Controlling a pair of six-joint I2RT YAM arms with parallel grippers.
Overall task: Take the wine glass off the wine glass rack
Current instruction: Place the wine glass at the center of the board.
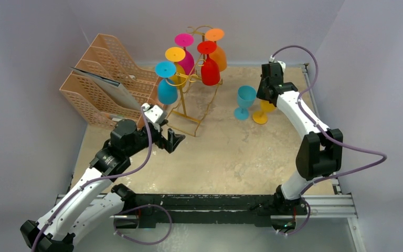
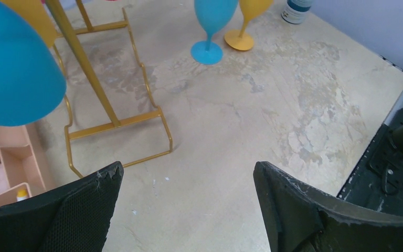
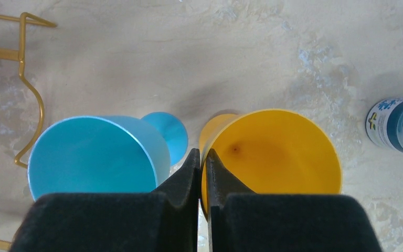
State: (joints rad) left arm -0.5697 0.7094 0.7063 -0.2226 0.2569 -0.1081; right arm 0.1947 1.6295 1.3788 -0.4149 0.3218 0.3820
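The gold wire wine glass rack stands at the back of the table. Several wine glasses hang upside down from it: blue, yellow, magenta, red and orange. My left gripper is open and empty, raised in front of the rack, with the blue glass up at its left. My right gripper is shut on the rim of an upright yellow wine glass, one finger inside the bowl. A teal glass stands upright next to it.
A peach lattice file organizer holding papers stands at the back left, close to my left arm. A small blue-labelled bottle sits right of the yellow glass. Grey walls enclose the table on three sides.
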